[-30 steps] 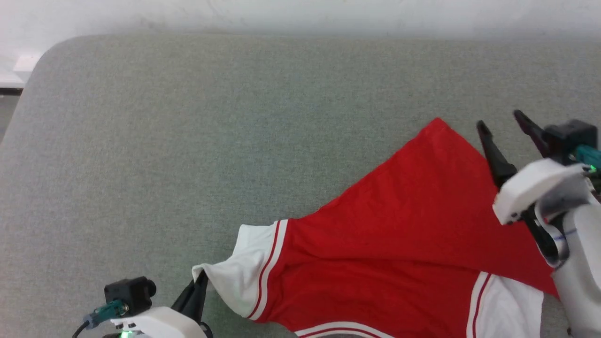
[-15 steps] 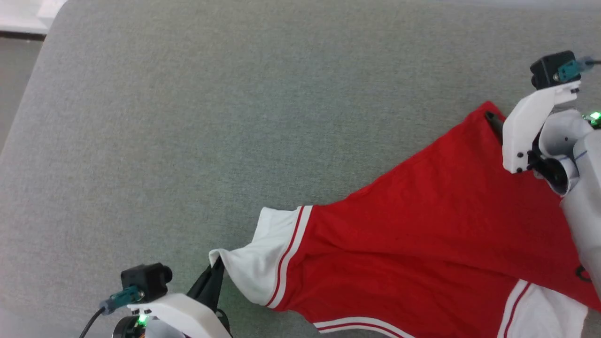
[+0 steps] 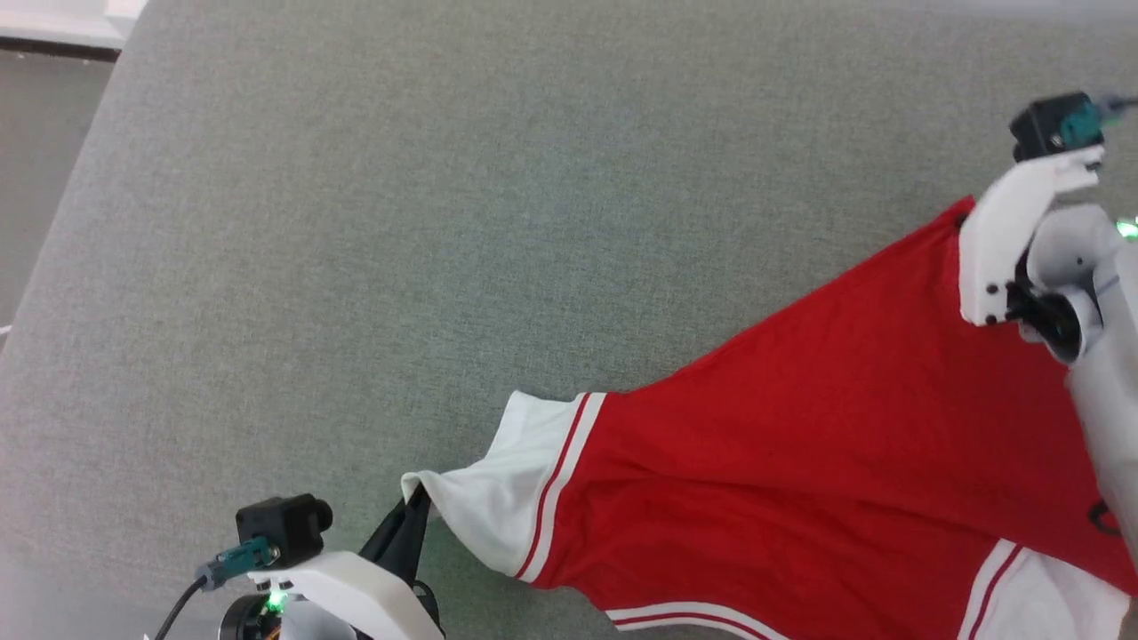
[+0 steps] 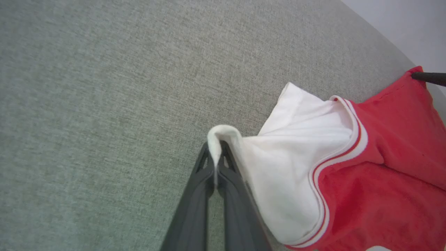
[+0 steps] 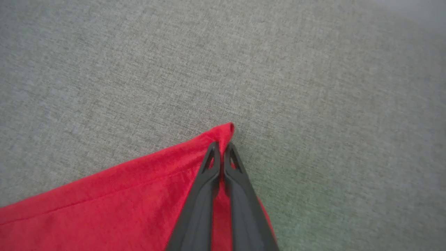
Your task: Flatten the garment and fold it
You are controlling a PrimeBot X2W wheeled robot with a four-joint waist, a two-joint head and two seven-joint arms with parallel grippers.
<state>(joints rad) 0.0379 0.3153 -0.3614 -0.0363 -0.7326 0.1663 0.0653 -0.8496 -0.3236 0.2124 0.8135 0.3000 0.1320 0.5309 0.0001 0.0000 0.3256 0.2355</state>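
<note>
**Lying spread, pinched at two ends**

The soft red jersey shirt with white short sleeves (image 3: 800,462) is laid across a grey-green woven fabric surface (image 3: 444,222), towards its near right part. The red body is drawn into a broad wedge marked by shallow creases. The white sleeve (image 4: 278,164), edged by red-and-white striped trim (image 3: 560,480), is raised into a small fold at its cuff. That fold is clamped between the closed dark fingers of the left gripper (image 4: 216,148). The far pointed red corner (image 5: 224,130) is nipped by the right gripper (image 5: 222,146), whose slim tapered jaws are pressed together on the cloth. A second white sleeve (image 3: 1049,596) is seen at the near right edge.
</note>
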